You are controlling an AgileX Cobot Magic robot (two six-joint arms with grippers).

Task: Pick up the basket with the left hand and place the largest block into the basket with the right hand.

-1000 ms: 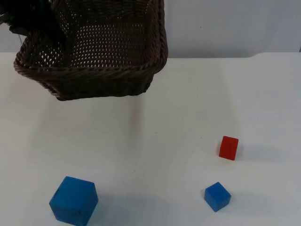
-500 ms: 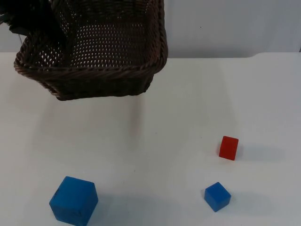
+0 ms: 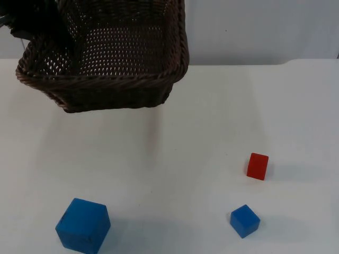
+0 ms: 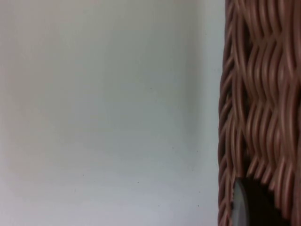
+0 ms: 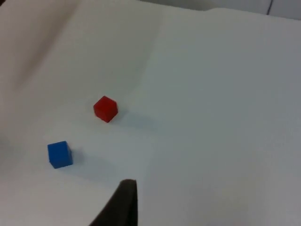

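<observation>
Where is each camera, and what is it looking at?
Top view: fixed above, looking down and forward at the lifted basket, big blue block, small blue block, red block.
Left wrist view: on the left arm, beside the basket's weave.
Right wrist view: on the right arm, sharing both small blocks.

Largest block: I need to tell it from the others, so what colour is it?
Blue, like the small blue block; the largest block shows best in the top view.

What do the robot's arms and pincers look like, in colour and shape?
The left arm, behind the basket, is plain black. The left pincer shows a black fingertip with a grey edge. The right pincer is black and narrows toward its end.
</observation>
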